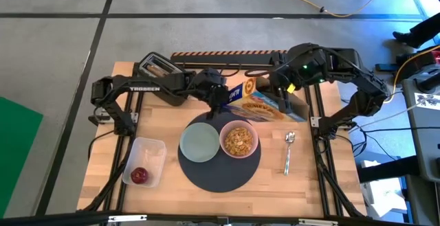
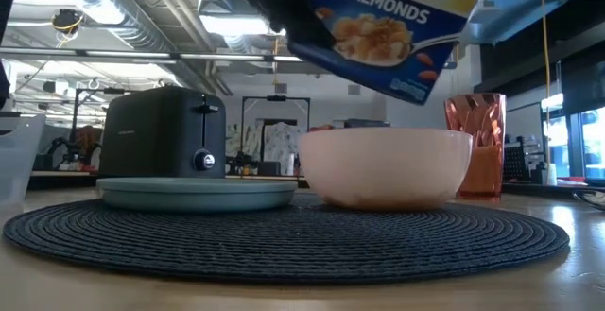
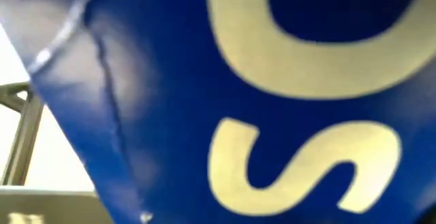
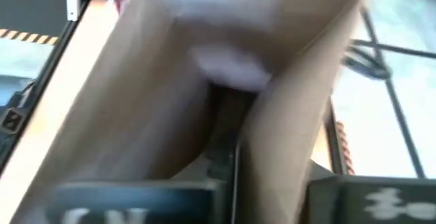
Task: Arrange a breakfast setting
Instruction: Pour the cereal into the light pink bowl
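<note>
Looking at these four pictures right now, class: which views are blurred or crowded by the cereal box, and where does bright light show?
Left wrist view: the cereal box fills the frame, its letters soft. Right wrist view: smeared, looking into the box's brown opening. Low view: mat and bowl sharp, ceiling lights glaring behind. High view: even light, cereal visible in the bowl.

Grey floor (image 1: 62,40), exposed ceiling ducts (image 2: 113,8)
</note>
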